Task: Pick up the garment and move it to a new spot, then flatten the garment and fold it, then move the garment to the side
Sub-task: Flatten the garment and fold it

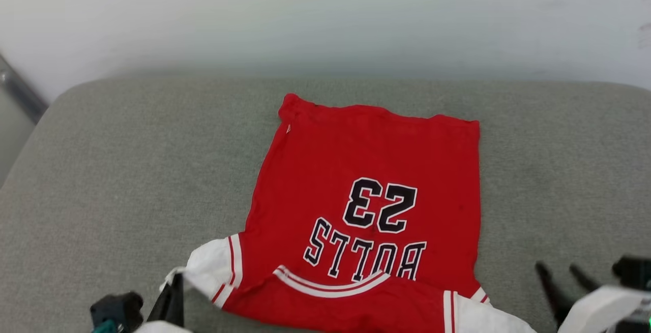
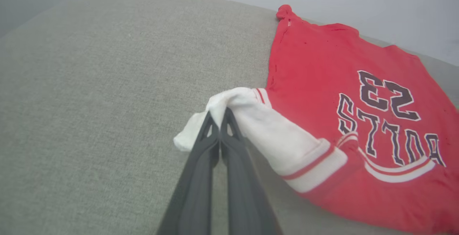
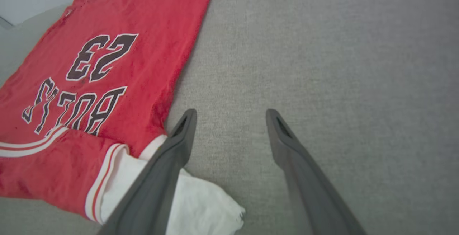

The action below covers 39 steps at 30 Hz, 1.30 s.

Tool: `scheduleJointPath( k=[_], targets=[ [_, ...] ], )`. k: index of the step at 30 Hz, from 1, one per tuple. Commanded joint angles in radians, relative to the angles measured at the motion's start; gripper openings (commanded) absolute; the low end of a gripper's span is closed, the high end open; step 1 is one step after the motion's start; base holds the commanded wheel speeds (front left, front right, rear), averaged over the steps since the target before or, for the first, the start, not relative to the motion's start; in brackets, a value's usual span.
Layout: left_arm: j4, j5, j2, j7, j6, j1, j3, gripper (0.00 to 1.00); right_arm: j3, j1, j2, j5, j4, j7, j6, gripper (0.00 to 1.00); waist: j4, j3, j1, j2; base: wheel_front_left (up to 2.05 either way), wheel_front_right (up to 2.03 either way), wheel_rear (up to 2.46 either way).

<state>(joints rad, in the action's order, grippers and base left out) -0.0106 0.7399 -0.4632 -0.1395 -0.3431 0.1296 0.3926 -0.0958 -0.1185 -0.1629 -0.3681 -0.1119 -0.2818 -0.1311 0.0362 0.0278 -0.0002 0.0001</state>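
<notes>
The garment (image 1: 366, 170) runs off frame (collar end, head view).

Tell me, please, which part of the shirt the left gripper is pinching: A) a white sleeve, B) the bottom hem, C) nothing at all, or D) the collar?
A: in the left wrist view the left gripper has its two dark fingers shut together on the bunched white sleeve of the shirt, away from the striped collar and the far hem.
</notes>
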Motion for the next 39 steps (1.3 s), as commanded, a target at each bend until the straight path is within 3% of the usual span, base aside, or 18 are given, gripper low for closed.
scheduleJointPath(
  k=[1, 12, 22, 29, 35, 36, 37, 39],
  targets=[
    [0.018, -0.019, -0.002, -0.003, 0.006, -0.038, 0.010, 0.00, -0.023, 0.059, -0.010, -0.005, -0.001, -0.010, 0.001, 1.00, 0.018, 0.026, 0.0002, -0.0001, 0.00, 0.00, 0.00],
    [0.087, -0.096, 0.039, -0.015, 0.060, -0.248, 0.077, 0.00, -0.135, 0.561, -0.109, -0.047, -0.295, -0.231, 0.001, 1.00, 0.157, 0.212, 0.0002, -0.0001, 0.00, 0.00, 0.00],
    [0.078, -0.124, 0.102, -0.060, 0.122, -0.392, 0.122, 0.00, -0.180, 0.916, -0.178, 0.071, -0.472, -0.529, 0.001, 1.00, 0.265, 0.382, 0.0002, -0.0001, 0.00, 0.00, 0.00],
    [0.066, -0.134, 0.129, -0.086, 0.146, -0.431, 0.131, 0.00, -0.219, 1.016, -0.160, 0.158, -0.528, -0.618, 0.001, 1.00, 0.298, 0.454, 0.0002, -0.0001, 0.00, 0.00, 0.00],
    [0.041, -0.137, 0.135, -0.096, 0.153, -0.443, 0.131, 0.00, -0.286, 0.957, -0.106, 0.220, -0.635, -0.740, 0.001, 0.98, 0.297, 0.462, 0.0002, -0.0001, 0.00, 0.00, 0.00],
    [0.038, -0.135, 0.135, -0.096, 0.155, -0.445, 0.129, 0.00, -0.295, 0.952, -0.100, 0.228, -0.641, -0.755, 0.001, 0.38, 0.294, 0.461, 0.0002, -0.0001, 0.00, 0.00, 0.00],
    [0.033, -0.134, 0.133, -0.098, 0.156, -0.446, 0.129, 0.00, -0.300, 0.951, -0.093, 0.235, -0.639, -0.760, 0.001, 0.00, 0.292, 0.460, 0.0002, -0.0001, 0.00, 0.00, 0.00],
    [0.026, -0.132, 0.130, -0.099, 0.155, -0.443, 0.126, 0.00, -0.306, 0.964, -0.087, 0.241, -0.626, -0.754, 0.001, 0.00, 0.285, 0.453, 0.0002, -0.0001, 0.00, 0.00, 0.00]
  ],
)
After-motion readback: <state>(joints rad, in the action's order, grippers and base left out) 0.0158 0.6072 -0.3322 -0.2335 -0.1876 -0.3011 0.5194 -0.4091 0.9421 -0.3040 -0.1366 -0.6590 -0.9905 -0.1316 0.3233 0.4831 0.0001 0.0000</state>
